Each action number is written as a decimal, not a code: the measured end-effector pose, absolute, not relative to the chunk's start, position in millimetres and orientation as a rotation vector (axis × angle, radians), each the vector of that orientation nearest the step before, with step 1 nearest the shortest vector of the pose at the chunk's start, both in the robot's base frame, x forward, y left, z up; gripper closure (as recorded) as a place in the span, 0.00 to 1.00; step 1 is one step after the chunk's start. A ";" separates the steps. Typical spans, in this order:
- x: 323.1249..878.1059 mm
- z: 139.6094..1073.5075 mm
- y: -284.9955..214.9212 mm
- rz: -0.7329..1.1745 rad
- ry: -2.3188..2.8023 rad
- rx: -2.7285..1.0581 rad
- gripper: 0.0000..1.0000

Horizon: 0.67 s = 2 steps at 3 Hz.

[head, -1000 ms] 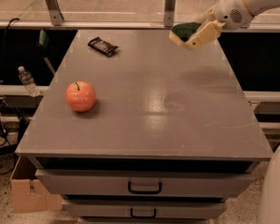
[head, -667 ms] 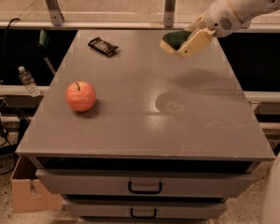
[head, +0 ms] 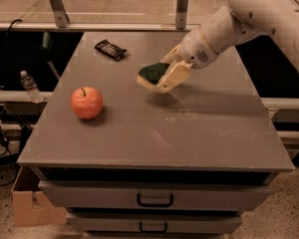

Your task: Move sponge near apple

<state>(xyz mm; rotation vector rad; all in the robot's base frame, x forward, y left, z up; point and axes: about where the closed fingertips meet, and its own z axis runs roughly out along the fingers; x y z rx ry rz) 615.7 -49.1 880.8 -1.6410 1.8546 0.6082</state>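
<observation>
Roughly over mid-worktop (head: 189, 133), gripper (head: 163, 79) fingers were clamped on the sponge (head: 152, 72), lifted off the surface, green side up, long axis tilted, lower end pointing left toward the apple (head: 87, 102), well apart.

Over the table (head: 189, 133), right of centre and toward the back: gripper (head: 165, 76), with the sponge (head: 150, 72) clamped at its left end, clear of the surface. Well left of the gripper and nearer the front, on the table: apple (head: 86, 102). Left of the gripper and farther back: candy wrapper (head: 110, 49). Far left, off the table: bottle (head: 30, 86).
</observation>
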 end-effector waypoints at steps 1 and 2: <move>600.4 854.6 -4.8 0.672 1.818 -1.711 1.00; 592.1 842.8 26.8 0.693 1.787 -1.764 0.83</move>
